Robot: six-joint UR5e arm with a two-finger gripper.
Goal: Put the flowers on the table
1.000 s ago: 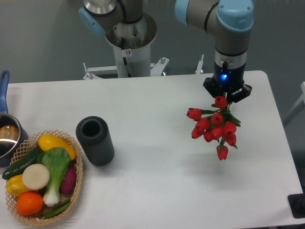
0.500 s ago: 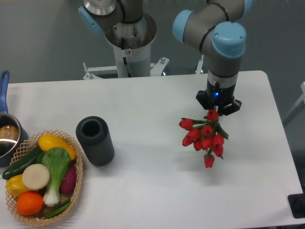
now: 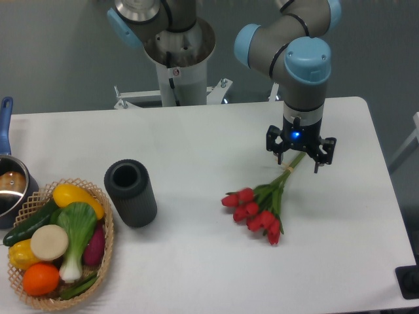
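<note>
A bunch of red tulips point(image 3: 259, 210) with green stems lies flat on the white table point(image 3: 196, 150), blooms toward the lower left and stem ends toward the upper right. My gripper point(image 3: 299, 159) hangs right over the stem ends with its fingers spread apart. The stem tips reach up between the two fingers.
A dark grey cylindrical vase point(image 3: 130, 192) stands left of the flowers. A wicker basket point(image 3: 103, 261) with several vegetables sits at the front left. A pot with a blue handle point(image 3: 8, 171) is at the left edge. The robot base point(image 3: 178, 55) stands behind the table.
The gripper moved left and down with the flowers, then opened. The tulips went from hanging in the gripper to lying flat on the table.
</note>
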